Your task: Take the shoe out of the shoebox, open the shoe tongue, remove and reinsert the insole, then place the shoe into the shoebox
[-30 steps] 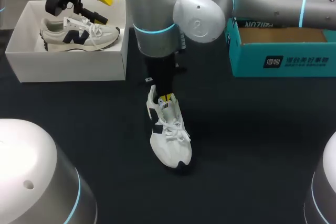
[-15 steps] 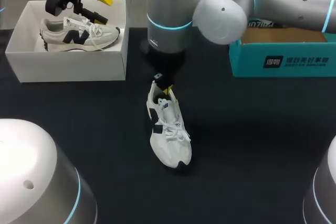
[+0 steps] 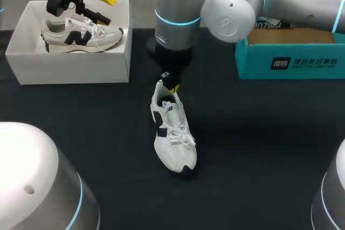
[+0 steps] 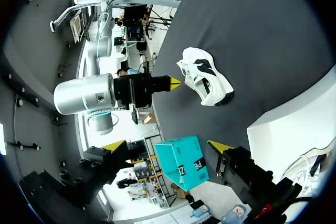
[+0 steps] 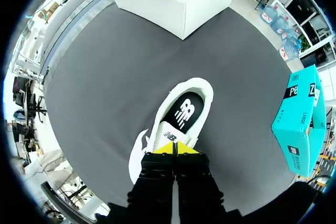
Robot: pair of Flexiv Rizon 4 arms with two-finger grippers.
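On the dark table (image 3: 259, 149): the white shoe (image 3: 172, 133) lies out of its box near the middle, heel toward the arms' far side, toe toward the camera
Right gripper (image 3: 171, 85): hangs just above the shoe's heel rim; in the wrist view its yellow tips are pressed together with nothing between them
Shoe mouth: the dark insole (image 5: 185, 113) sits flat inside the shoe, and the tongue (image 5: 169, 131) lies just under the closed tips
Left gripper (image 3: 99, 6): over the white shoebox (image 3: 70, 68) at the far left, fingers spread wide, holding nothing
Second shoe (image 3: 81, 35): lies on its side inside that shoebox, under the left gripper
Teal box (image 3: 291, 63): at the far right, well apart from the shoe
Change: a second ago the right gripper's tips were down at the shoe's opening by the laces; since then they have risen and drawn back toward the heel, and the arm has shifted rightward
Unchanged: the shoe, the left arm and both boxes sit as before
Meaning: the withdrawal probably closes a step worked inside the shoe's mouth; whether the insole has already been out and back cannot be told, and the shoe has yet to go into the shoebox
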